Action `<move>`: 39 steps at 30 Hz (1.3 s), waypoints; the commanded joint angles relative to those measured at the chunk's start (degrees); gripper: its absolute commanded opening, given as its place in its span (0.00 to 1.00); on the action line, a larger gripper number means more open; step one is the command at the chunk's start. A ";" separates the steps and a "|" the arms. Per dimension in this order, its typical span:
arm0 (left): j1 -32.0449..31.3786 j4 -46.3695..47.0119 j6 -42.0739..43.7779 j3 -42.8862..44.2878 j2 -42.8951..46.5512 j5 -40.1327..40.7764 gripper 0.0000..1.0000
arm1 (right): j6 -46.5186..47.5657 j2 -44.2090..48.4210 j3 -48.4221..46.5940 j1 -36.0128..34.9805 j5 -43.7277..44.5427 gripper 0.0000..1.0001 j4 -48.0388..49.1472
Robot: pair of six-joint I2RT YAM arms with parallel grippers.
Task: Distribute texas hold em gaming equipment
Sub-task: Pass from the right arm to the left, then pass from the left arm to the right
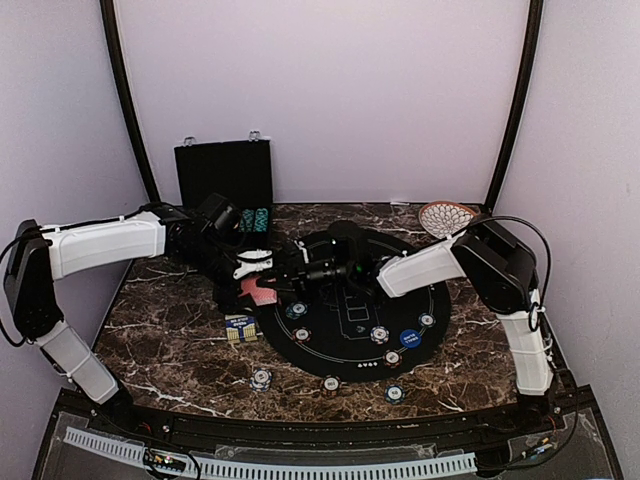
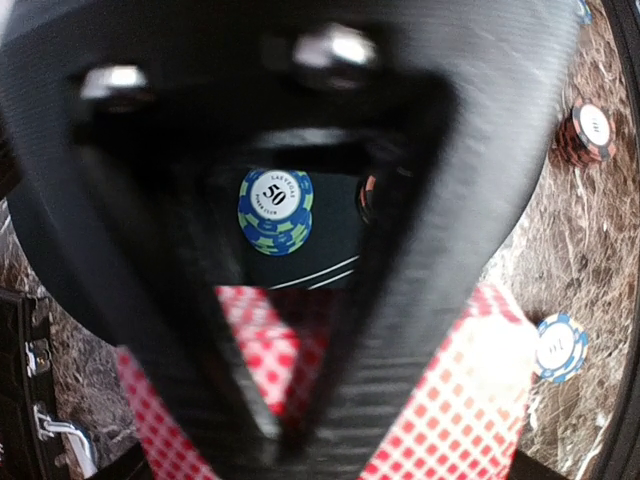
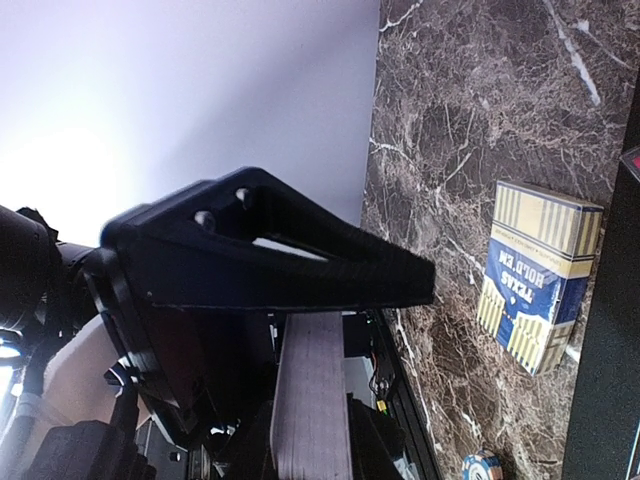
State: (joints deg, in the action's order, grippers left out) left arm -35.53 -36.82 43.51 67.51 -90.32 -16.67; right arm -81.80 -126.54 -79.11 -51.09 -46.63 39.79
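Marble table carries a black felt mat dotted with poker chips. At the mat's left edge, the left gripper closes around red-backed cards, and the right gripper seems clamped on the deck. Peel the cards off squarely and keep the deck steady.

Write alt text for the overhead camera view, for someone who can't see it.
The left gripper and right gripper meet over red-backed playing cards at the left edge of a black poker mat on a marble table. Poker chips dot the mat and the near table edge; a card box, black case and patterned plate surround it.
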 commanded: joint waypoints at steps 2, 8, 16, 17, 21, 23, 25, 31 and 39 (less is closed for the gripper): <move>-0.24 2.45 -0.08 -1.42 2.49 0.93 0.75 | 0.04 -0.12 0.25 0.20 -0.61 0.03 3.41; -0.24 5.13 -0.53 -1.55 3.53 1.76 0.55 | 4.75 0.40 -1.45 0.05 0.84 0.19 -4.29; -0.28 4.49 -0.99 -0.53 2.76 1.61 0.43 | 5.13 -0.05 -2.87 -0.06 1.35 0.50 -5.52; -0.39 4.48 -1.06 -0.29 2.68 1.67 0.42 | 4.82 -0.36 -3.13 -0.14 1.22 0.50 -5.10; -0.50 4.06 -1.22 0.51 2.31 1.88 0.42 | 3.84 -1.22 -3.76 -0.37 0.96 0.48 -4.18; -0.58 3.92 -1.25 0.66 2.14 2.07 0.42 | 2.93 -1.62 -3.81 -0.33 0.87 0.44 -3.06; -0.64 3.81 -1.23 0.69 1.98 2.47 0.42 | 2.02 -2.07 -4.06 -0.33 0.61 0.43 -1.63; -0.65 3.44 -1.52 0.89 1.39 3.79 0.48 | 1.35 -2.59 -4.14 -0.50 0.23 0.17 -1.09; -0.62 1.35 -1.12 1.62 0.80 1.81 0.99 | 0.72 -2.95 -4.41 -0.63 -0.23 0.04 -0.18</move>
State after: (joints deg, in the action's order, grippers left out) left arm -35.90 -34.15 42.30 67.61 -90.00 -13.04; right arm -80.86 -128.57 -82.15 -51.27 -45.67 36.71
